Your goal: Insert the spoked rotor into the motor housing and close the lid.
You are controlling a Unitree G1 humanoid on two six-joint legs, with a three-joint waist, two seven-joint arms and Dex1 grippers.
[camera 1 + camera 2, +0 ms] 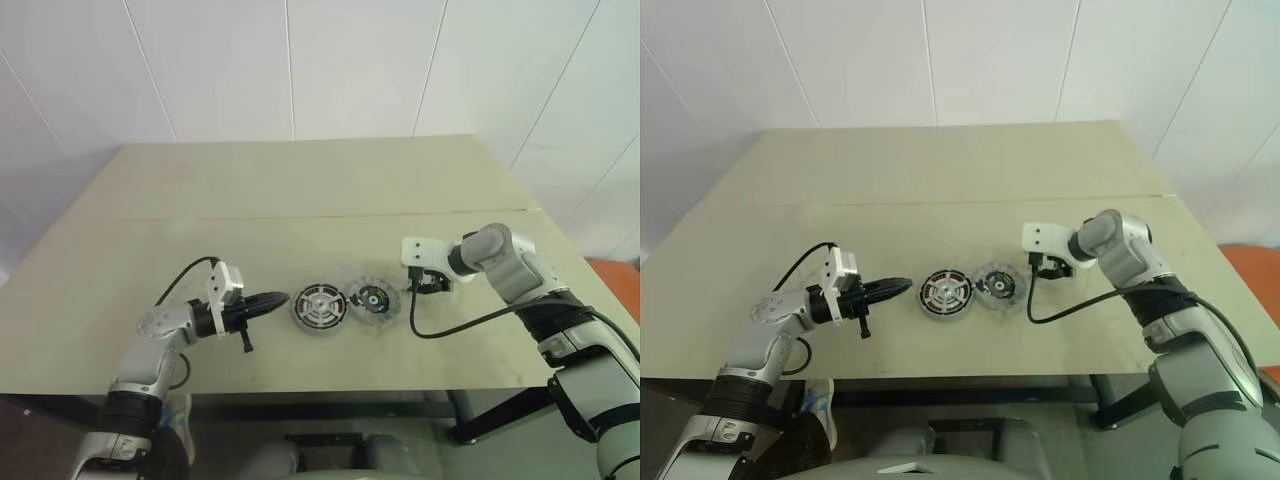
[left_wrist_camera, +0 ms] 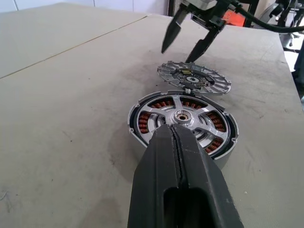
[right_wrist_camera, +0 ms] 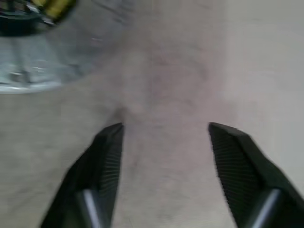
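Note:
The motor housing point(image 2: 142, 121), a round puck with copper windings, stands mid-table with the silver spoked rotor point(image 2: 183, 116) seated inside it. Touching its right rim lies the lid point(image 2: 216, 83), flat, with a ribbed face and dark centre turned up. My left gripper point(image 1: 280, 298) is shut and empty. It lies level, with its tip just short of the housing's left side. My right gripper point(image 1: 430, 283) points down at the table right of the lid. Its fingers point(image 3: 107, 142) are apart with bare tabletop between them.
The tan table point(image 1: 300, 190) has a seam running across its middle. A black cable point(image 1: 470, 322) loops from my right wrist over the table near the front edge. A white panelled wall rises behind.

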